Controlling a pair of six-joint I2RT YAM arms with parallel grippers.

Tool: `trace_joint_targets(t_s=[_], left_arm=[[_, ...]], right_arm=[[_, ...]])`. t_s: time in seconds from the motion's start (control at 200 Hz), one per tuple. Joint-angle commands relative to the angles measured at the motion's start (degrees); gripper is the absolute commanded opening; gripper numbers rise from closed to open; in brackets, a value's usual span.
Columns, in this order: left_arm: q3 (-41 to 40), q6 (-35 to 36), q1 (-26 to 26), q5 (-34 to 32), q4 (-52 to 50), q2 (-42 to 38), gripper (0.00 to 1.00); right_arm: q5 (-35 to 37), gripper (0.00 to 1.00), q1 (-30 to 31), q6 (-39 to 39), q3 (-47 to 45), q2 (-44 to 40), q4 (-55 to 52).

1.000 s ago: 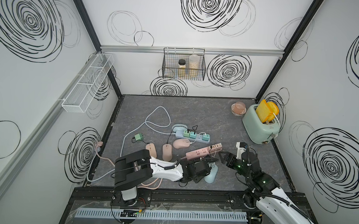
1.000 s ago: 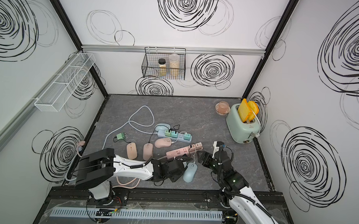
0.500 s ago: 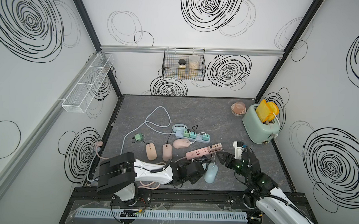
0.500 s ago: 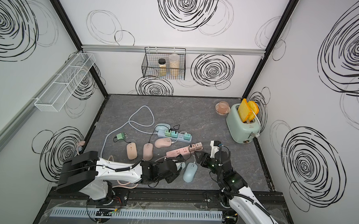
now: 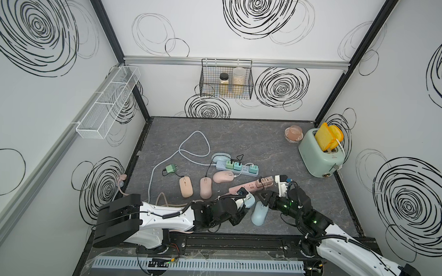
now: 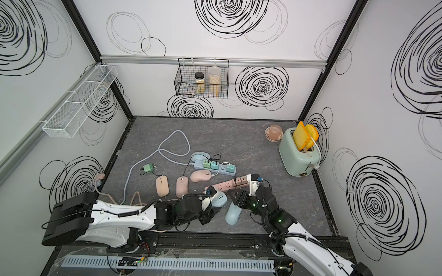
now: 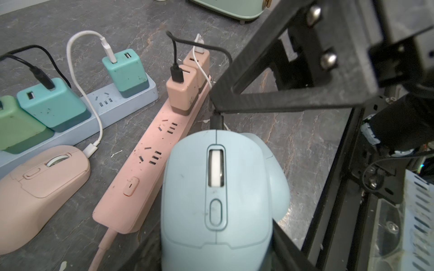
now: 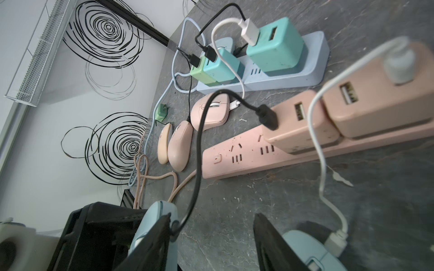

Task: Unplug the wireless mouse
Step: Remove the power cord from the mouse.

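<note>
My left gripper [image 7: 216, 248] is shut on a light blue wireless mouse [image 7: 216, 199], gripping its sides near the table's front; in both top views the mouse [image 5: 248, 199] [image 6: 219, 200] pokes out of the gripper [image 5: 239, 210]. A black cable [image 8: 199, 150] runs from a pink charger [image 8: 298, 122] on the pink power strip [image 8: 246, 157] to a black plug [image 7: 216, 120] in the mouse's front. My right gripper [image 8: 211, 241] [image 5: 262, 197] is open at that plug. One of its fingers [image 8: 150, 244] touches the plug, and the other stands well apart from it.
A second light blue mouse [image 5: 259, 213] on a white cable lies just beside my right gripper. Three pink mice [image 5: 205, 191], a blue power strip [image 5: 236, 167] with green chargers and a loose green charger [image 5: 170, 168] lie further back. A mint toaster [image 5: 320, 154] stands at the back right.
My right gripper has moved left to the front of the held mouse and its jaws have narrowed. My left arm's body has swung left while its gripper stays on the mouse.
</note>
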Motion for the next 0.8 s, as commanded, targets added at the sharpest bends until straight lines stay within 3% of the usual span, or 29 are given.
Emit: trace_joint_targets(t_s=[0.0, 0.43, 0.64, 0.795], left_arm=[[-0.7, -1.7, 0.7, 1.1, 5.5, -1.0, 0.00], [-1.3, -6.0, 1.8, 3.1, 8.3, -1.1, 0.00], [-1.8, -8.5, 2.1, 3.0, 9.4, -1.5, 0.00], [-2.0, -10.3, 2.4, 3.2, 10.5, -1.6, 0.00]], right_arm=[[1.0, 0.58, 1.1, 2.8, 1.0, 2.2, 5.9], [1.6, 0.43, 2.9, 6.6, 2.7, 7.4, 9.1], [2.0, 0.30, 3.1, 8.6, 2.8, 8.4, 11.0], [1.6, 0.28, 3.5, 10.5, 3.1, 10.4, 12.1]])
